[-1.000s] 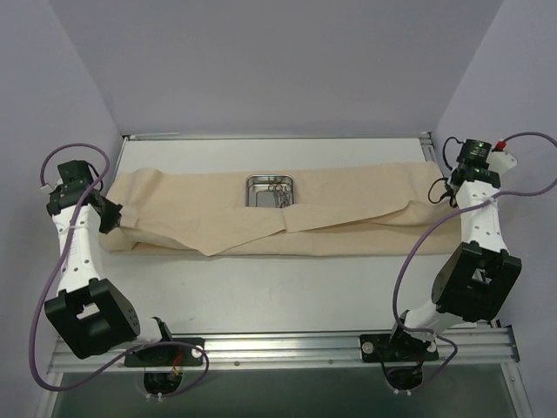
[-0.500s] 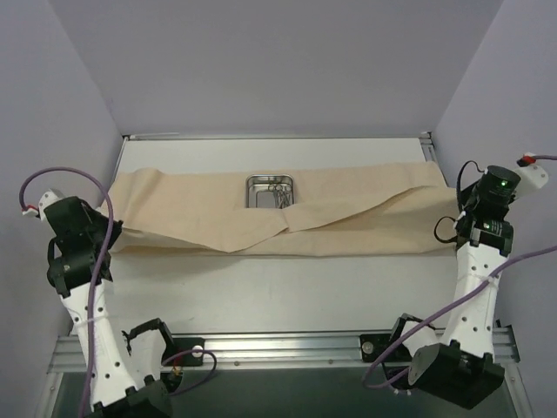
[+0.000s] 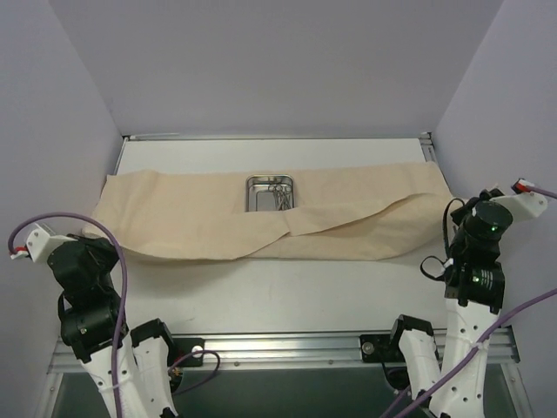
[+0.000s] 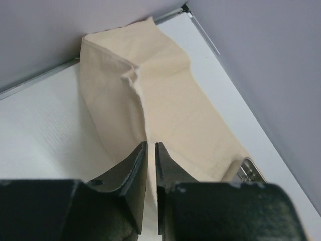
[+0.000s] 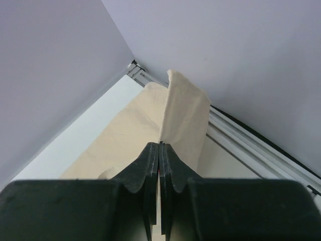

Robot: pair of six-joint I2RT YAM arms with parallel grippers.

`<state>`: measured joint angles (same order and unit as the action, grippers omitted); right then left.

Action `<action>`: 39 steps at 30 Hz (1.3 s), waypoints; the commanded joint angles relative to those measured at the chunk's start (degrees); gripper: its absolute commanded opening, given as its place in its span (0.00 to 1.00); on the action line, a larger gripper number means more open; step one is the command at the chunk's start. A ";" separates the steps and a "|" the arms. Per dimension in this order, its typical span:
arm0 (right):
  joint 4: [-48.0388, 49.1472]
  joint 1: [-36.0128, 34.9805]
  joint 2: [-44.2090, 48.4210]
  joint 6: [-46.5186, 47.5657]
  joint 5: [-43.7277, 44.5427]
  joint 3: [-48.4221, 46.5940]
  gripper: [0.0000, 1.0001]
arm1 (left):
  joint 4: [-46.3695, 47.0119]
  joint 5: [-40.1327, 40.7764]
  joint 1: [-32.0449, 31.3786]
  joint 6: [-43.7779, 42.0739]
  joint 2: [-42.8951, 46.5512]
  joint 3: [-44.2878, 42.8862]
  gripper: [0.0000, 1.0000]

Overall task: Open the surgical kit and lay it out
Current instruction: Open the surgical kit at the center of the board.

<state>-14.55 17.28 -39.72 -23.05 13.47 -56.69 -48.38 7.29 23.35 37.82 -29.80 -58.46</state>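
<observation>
Kit cloth (image 3: 191, 222): lay as a long beige band across the middle of the top view, on the table (image 3: 287, 296). Ran from the left side nearly to the right side of the table, with a loose fold drooping along the lower edge right of centre. Carried the tray (image 3: 271, 192) at upper centre, small and shiny, with thin instruments (image 3: 280, 197) inside; could not count them.

Left gripper (image 4: 150, 145): sat at bottom centre of the left wrist view, fingers parted by a narrow slit. Pointed at a raised ridge of cloth climbing to the upper left of that view, with the ridge's edge running down to the slit. Could not tell whether any cloth was gripped.

Right gripper (image 5: 160, 145): sat at bottom centre of the right wrist view, fingers pressed together. Pinched the cloth's edge, which rose from the tips as an upright flap toward upper centre, beside the rail (image 5: 241, 143).
</observation>
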 commanded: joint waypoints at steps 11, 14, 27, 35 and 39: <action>-8.75 -3.13 0.89 -3.41 28.55 0.00 0.00 | -5.78 26.21 -0.85 12.46 1.06 3.35 0.50; -7.97 -3.13 -0.35 -4.37 21.62 0.26 0.29 | 1.95 15.42 -0.85 8.94 0.36 4.14 0.64; 13.63 -3.74 -9.56 -5.52 -17.84 4.81 0.68 | 32.90 -20.39 -4.71 7.53 -34.34 6.52 0.59; 22.10 -17.44 -41.79 -7.01 -23.23 -7.55 0.49 | 31.78 -19.95 -12.01 5.08 -56.65 -7.18 0.08; 13.87 -24.21 -56.14 -5.00 -32.36 -20.89 0.40 | 26.85 -22.22 -10.61 1.48 -62.21 -12.11 0.03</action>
<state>2.20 -2.90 -92.07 -29.30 -11.25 -69.14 -19.94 -12.25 11.64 43.11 -90.17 -65.69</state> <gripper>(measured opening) 0.412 0.042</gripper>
